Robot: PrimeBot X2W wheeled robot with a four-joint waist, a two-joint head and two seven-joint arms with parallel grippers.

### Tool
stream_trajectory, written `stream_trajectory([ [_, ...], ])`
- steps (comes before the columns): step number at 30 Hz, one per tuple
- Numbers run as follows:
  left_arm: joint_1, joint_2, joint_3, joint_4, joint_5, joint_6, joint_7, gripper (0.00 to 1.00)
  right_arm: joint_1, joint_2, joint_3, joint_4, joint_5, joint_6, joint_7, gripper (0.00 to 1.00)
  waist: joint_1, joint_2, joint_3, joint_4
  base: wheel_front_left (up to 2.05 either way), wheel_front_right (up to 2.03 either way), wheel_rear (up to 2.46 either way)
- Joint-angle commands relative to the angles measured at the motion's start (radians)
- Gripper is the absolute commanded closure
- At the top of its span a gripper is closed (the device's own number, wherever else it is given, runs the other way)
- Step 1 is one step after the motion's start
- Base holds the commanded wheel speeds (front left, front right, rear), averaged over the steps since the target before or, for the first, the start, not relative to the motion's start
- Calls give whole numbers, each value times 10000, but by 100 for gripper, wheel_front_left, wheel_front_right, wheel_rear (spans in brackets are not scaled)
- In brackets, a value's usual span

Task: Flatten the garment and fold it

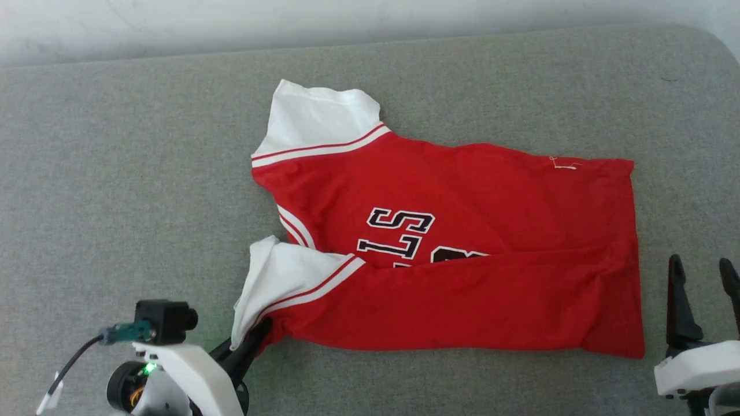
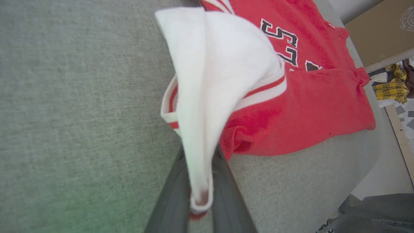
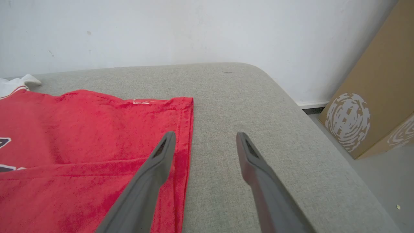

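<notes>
The left gripper (image 1: 258, 338) is pinched closed on the tip of a white sleeve (image 1: 277, 277) at the near-left corner of the red garment (image 1: 474, 190). The garment lies across the middle of the grey fabric-covered desk (image 1: 115, 173), its near edge folded over part of the black lettering. Just right of the garment's hem, the right gripper (image 1: 702, 271) stands wide apart, holding nothing.

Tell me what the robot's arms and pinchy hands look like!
The left gripper and right gripper each have two long, dark grey fingers that taper to thin tips. Both sit on smooth white plastic wrist shells. The left wrist also carries a small black boxy camera with a teal plug, a thin black cable and a glowing green light.
</notes>
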Motion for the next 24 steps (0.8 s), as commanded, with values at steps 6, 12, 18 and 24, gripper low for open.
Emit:
stream_trajectory([
  [6,620,-244,156,-498,206,304,-617,100,402,26,398,-306,547,-7,2083,0,-1,0,-112,169,0,0,0],
  [12,652,-353,21,-591,247,322,-697,100,1081,26,484,-753,915,-7,4403,0,-1,0,5,307,0,0,0],
  [18,457,-388,3,-475,194,282,-706,100,1190,26,608,-702,1196,-7,4886,0,-1,0,74,357,0,0,0],
  [24,319,-389,51,-362,111,243,-753,100,864,26,577,76,1472,-7,4917,100,-1,0,167,358,0,0,0],
])
